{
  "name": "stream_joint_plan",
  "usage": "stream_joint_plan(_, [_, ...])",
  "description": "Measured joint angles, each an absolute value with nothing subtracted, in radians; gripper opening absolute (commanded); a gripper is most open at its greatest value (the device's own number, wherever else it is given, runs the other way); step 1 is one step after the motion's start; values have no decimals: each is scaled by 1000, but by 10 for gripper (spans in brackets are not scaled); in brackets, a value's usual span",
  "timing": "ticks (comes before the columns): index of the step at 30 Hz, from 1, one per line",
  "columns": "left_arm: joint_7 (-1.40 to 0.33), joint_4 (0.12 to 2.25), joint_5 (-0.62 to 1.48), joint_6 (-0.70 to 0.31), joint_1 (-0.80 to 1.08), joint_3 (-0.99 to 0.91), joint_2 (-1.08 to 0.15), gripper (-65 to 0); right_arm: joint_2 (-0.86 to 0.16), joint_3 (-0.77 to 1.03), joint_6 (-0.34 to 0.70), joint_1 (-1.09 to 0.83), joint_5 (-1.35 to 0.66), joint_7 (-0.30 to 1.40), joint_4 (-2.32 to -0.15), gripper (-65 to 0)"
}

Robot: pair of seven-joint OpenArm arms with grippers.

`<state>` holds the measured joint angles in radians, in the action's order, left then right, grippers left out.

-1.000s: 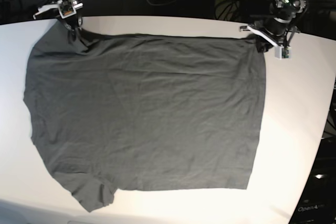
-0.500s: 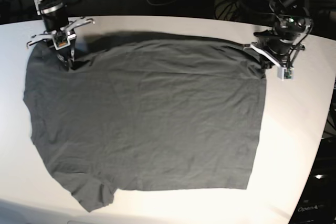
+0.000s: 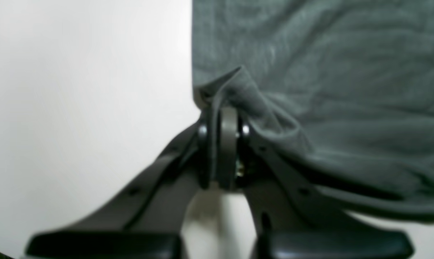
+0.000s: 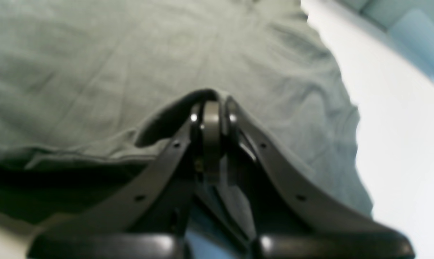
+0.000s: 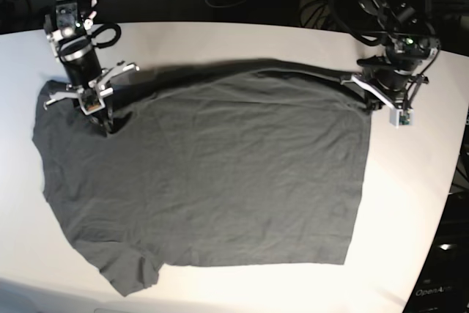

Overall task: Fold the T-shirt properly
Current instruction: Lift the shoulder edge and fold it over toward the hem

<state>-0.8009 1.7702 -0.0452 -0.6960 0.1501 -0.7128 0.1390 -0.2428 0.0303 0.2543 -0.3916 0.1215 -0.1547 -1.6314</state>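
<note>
Both grippers (clamped) on T-shirt (image 5: 220, 174)

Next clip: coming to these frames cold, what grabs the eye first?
The T-shirt, dark grey, sprawls over most of the white table. Each far corner of it is pinched in a shut gripper: the right gripper at the base view's left, the left gripper at its right. That far edge is lifted off the table, with shadow beneath it, and the wrist views show cloth bunched between the fingertips.
</note>
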Motion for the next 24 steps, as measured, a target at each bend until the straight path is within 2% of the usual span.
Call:
stream_joint_plan(8, [-921, 1796, -49, -696, 40, -716, 139, -621, -262, 28, 260, -320, 122, -89, -1631, -646])
stream_joint_plan(14, [-921, 1792, -49, -696, -27, -717, 139, -621, -265, 27, 262, -271, 121, -65, -1629, -646])
stream_joint_plan(18, [-920, 1792, -49, -696, -57, -717, 139, -621, -262, 31, 339, -220, 122, -39, -1626, -646])
stream_joint_plan(24, [-921, 1720, -52, -696, -113, -717, 135, -621, -258, 30, 355, -163, 122, 9, -1620, -646])
